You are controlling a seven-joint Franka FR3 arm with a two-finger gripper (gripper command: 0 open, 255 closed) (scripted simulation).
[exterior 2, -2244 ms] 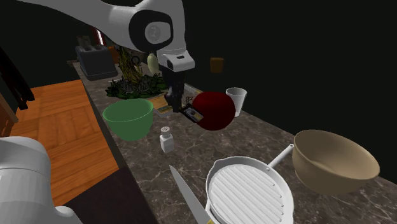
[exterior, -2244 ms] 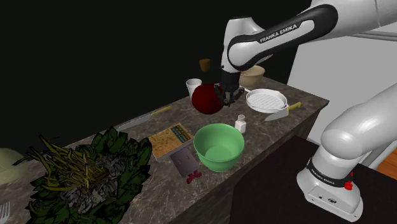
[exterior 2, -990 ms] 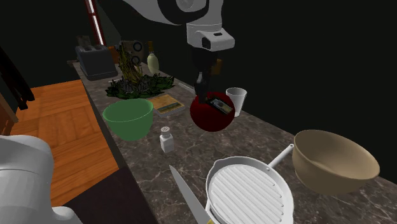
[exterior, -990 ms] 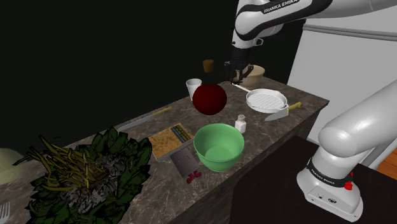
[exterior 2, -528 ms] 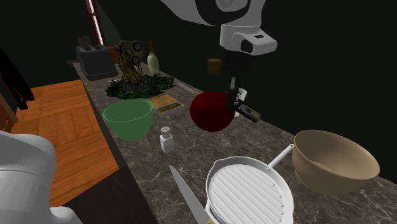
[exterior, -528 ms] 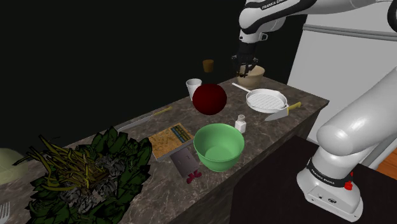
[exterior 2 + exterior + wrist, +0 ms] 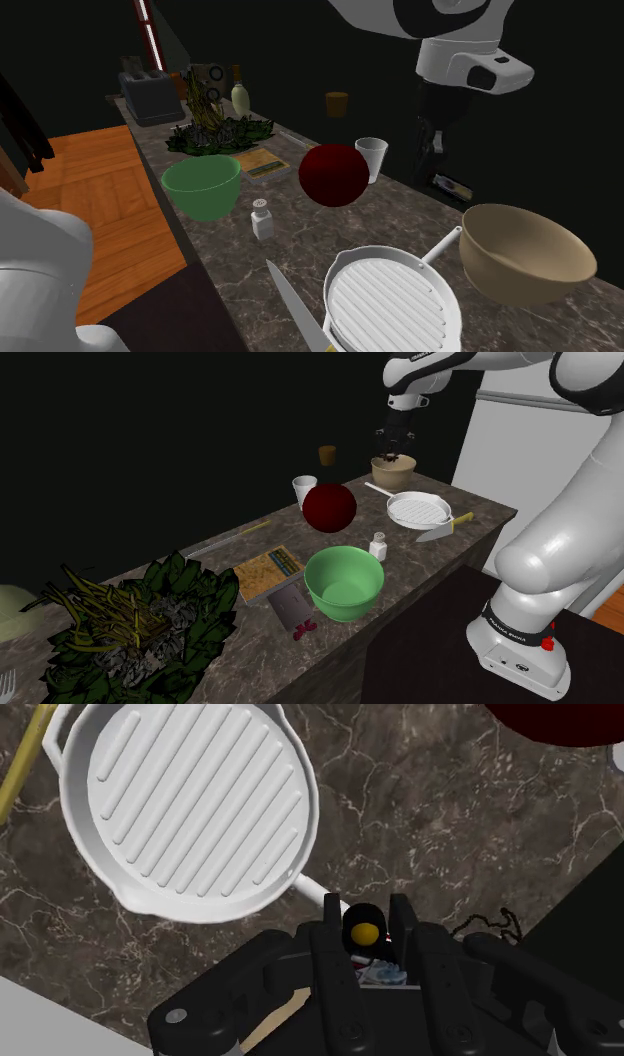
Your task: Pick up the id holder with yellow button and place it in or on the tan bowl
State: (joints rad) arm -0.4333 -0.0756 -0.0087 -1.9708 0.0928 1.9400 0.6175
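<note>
1. Now my end effector (image 7: 366, 909) is clamped on the id holder (image 7: 364, 933), whose yellow button shows between the fingers.
2. In the last two seconds I have lifted it away from the dark red ball (image 7: 333, 173) and swung it across the tabletop (image 7: 300, 235).
3. It hangs in the air at the tan bowl (image 7: 525, 250), close beside the rim in the second exterior view.
4. The carry looks nearly done. I judge it needs a little more travel over the hollow, then release.

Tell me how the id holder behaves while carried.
Probably light: the claw pinches the id holder by its button end alone. Its card hangs tilted below, so it may swing. The thin cord looks floppy and could snag.
</note>
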